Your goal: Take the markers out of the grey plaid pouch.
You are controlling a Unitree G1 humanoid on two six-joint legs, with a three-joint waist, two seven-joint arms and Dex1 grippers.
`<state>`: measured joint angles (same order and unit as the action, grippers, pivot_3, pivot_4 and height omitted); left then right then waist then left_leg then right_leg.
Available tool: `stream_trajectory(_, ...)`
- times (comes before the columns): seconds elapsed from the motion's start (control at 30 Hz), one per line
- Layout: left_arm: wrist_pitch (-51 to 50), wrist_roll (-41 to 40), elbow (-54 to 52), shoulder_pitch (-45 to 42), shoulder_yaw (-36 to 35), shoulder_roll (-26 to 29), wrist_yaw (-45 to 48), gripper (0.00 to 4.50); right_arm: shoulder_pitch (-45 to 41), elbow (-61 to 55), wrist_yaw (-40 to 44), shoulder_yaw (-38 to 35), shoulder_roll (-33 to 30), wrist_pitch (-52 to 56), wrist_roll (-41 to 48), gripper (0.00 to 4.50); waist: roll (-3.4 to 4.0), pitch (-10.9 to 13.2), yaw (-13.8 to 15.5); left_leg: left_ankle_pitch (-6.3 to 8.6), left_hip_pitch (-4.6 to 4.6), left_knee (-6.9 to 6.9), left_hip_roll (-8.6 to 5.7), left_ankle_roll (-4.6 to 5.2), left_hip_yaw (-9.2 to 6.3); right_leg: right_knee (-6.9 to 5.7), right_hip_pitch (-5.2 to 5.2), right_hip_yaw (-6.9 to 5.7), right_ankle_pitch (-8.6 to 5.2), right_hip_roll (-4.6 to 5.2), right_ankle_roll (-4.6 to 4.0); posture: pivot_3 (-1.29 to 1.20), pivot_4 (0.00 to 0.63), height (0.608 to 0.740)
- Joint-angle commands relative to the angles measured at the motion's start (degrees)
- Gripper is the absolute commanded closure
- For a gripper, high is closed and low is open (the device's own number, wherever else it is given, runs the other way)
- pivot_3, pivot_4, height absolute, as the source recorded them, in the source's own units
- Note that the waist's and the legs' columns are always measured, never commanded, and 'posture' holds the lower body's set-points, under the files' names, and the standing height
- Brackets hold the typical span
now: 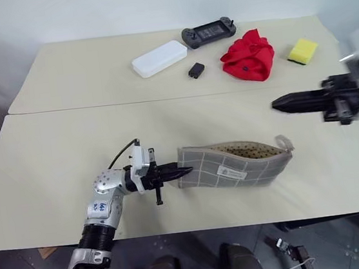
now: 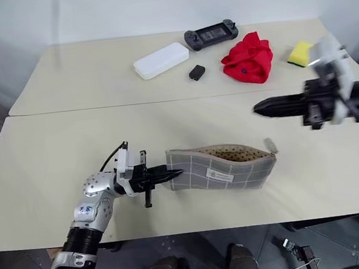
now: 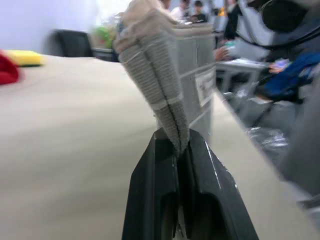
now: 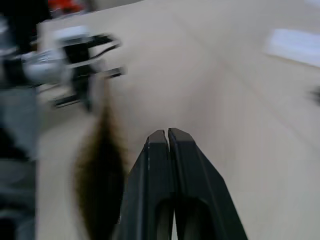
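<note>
The grey plaid pouch (image 1: pixel 235 164) lies on the near table with its top open, showing a dotted tan lining. My left gripper (image 1: pixel 182 171) is shut on the pouch's left end; the left wrist view shows the fabric edge (image 3: pixel 172 127) pinched between the fingers. My right gripper (image 1: pixel 278 103) hovers above and to the right of the pouch, pointing left, shut with nothing between its fingertips (image 4: pixel 168 135). The markers are hidden from view.
On the far table lie a white hard case (image 1: pixel 159 58), a black game controller (image 1: pixel 208 32), a small black box (image 1: pixel 196 70), a red cloth (image 1: pixel 248 55) and a yellow sponge (image 1: pixel 302 50). A seam (image 1: pixel 162 99) separates the two tables.
</note>
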<state>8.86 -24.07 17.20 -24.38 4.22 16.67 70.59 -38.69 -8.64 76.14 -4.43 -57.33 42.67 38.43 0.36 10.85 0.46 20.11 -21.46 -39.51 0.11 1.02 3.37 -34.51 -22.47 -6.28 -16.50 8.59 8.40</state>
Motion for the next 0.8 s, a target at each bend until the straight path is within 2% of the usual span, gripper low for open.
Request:
stream_trajectory(0.03, 7.04, 2.44, 0.44, 0.78, -1.04, -1.73, -2.95, 4.5, -0.73, -4.54, -1.58, 4.04, 2.36, -1.44, -1.85, 4.48, 0.0, 0.0, 0.43, 0.0, -0.06, -0.04, 0.0, 0.01, -0.04, 0.0, -0.01, -0.03, 0.0, 0.0, 0.0, 0.0, 0.15, 0.74)
stream_trajectory(0.33, 12.56, 4.0, -0.23, 2.24, -1.62, -2.05, -6.21, 4.5, 2.57, -8.21, -0.24, 10.67, 1.61, -6.61, -8.82, 4.48, 0.0, 0.0, 0.92, 0.09, -0.32, -0.44, -0.05, 0.11, -0.33, -0.05, 0.0, -0.23, 0.02, 0.01, 0.03, 0.0, 0.15, 0.74)
stream_trajectory(0.43, 13.8, 4.88, -1.18, 2.69, -0.65, -1.15, -5.53, 4.5, 1.74, -6.75, -1.97, 10.18, 3.9, -5.29, -7.89, 4.48, 0.0, 0.0, 0.89, 0.09, -0.32, -0.45, -0.04, 0.11, -0.33, -0.08, 0.0, -0.22, 0.02, 0.01, 0.03, 0.0, 0.15, 0.74)
stream_trajectory(0.63, 13.67, 4.49, -2.38, 3.0, -1.01, -0.84, -6.86, 4.5, -2.57, -2.74, -0.39, 5.72, 6.06, -4.32, -2.78, 4.48, 0.0, 0.0, 0.82, 0.09, -0.31, -0.47, -0.02, 0.11, -0.45, -0.12, -0.01, -0.23, 0.02, 0.0, 0.03, 0.0, 0.15, 0.74)
stream_trajectory(0.8, 16.65, 5.19, -2.24, 1.58, -2.59, -1.0, -10.08, 4.5, -4.67, 3.55, -0.12, 8.09, 4.7, -9.02, -9.38, 4.48, 0.0, 0.0, 0.98, 0.1, -0.32, -0.5, -0.06, 0.12, -0.46, -0.11, 0.03, -0.27, 0.03, 0.02, 0.03, 0.0, 0.15, 0.74)
